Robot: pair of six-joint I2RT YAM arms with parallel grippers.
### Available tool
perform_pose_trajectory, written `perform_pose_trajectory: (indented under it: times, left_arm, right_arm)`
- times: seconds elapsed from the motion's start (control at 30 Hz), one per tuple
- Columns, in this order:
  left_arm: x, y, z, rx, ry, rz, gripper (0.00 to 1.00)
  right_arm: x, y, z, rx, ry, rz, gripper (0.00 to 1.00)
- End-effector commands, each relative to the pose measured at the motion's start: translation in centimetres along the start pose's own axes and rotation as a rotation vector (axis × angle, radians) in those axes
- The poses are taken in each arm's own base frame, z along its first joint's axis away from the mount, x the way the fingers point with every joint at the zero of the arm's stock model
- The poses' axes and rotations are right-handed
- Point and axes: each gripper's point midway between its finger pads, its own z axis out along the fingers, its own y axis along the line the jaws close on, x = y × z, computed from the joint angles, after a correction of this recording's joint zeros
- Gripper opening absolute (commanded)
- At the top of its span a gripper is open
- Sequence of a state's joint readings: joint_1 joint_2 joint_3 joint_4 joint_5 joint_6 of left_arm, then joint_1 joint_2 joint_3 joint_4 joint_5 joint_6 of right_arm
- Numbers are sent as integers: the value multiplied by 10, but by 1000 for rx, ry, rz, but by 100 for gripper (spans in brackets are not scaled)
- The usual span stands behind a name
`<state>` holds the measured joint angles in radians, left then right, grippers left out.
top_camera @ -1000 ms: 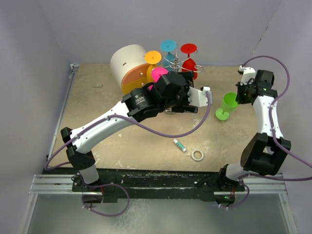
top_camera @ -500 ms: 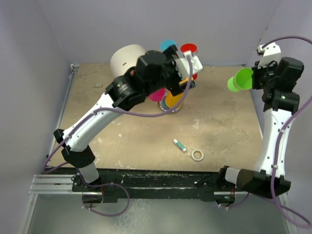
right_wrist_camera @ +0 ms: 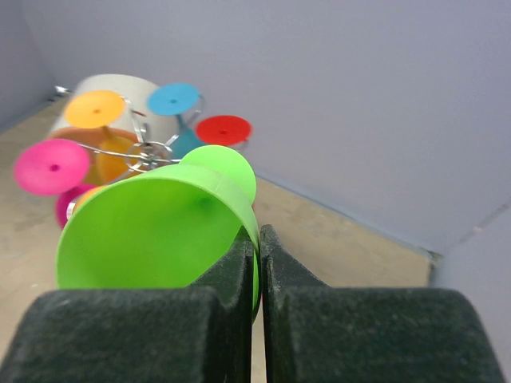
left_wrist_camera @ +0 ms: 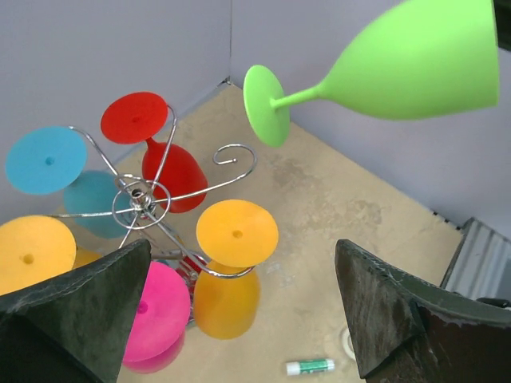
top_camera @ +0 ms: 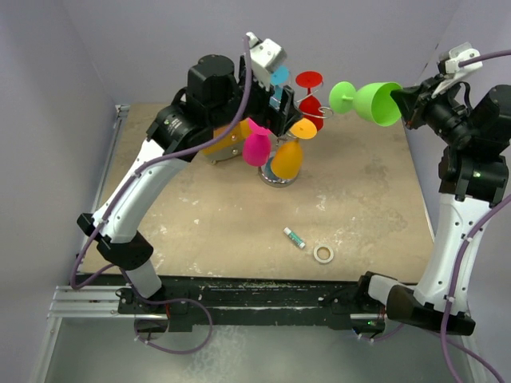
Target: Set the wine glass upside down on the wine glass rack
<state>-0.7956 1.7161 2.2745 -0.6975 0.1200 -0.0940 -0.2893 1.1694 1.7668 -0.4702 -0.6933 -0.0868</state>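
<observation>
The green wine glass [top_camera: 371, 101] lies on its side in the air, foot pointing left toward the rack; it also shows in the left wrist view [left_wrist_camera: 415, 64]. My right gripper [top_camera: 407, 104] is shut on its rim [right_wrist_camera: 152, 231], one finger inside the bowl and one outside. The silver wire wine glass rack [left_wrist_camera: 140, 199] stands at the back of the table with several coloured glasses hanging upside down on it; one curled arm [left_wrist_camera: 235, 152] facing the green glass is bare. My left gripper [top_camera: 278, 102] is open and empty, held high above the rack.
The white-and-orange round drawer box [right_wrist_camera: 112, 88] stands left of the rack, mostly hidden by my left arm in the top view. A green-and-white tube [top_camera: 295, 237] and a tape roll [top_camera: 323, 254] lie on the table at the front. Walls close in on the left, back and right.
My right arm has lifted the green glass off the table and turned it on its side, foot toward the rack. My left arm has risen from in front of the rack to above it.
</observation>
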Motion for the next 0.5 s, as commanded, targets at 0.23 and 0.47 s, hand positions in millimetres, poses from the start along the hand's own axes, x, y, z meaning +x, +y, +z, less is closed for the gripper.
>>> perform_pose_trajectory:
  times: [0.23, 0.47]
  left_arm:
    - [-6, 12, -5, 159, -26, -334, 100]
    - [6, 21, -1, 177, 3, -426, 91]
  right_arm:
    - [-42, 81, 15, -349, -134, 30, 0]
    - [-44, 101, 15, -450, -142, 57, 0]
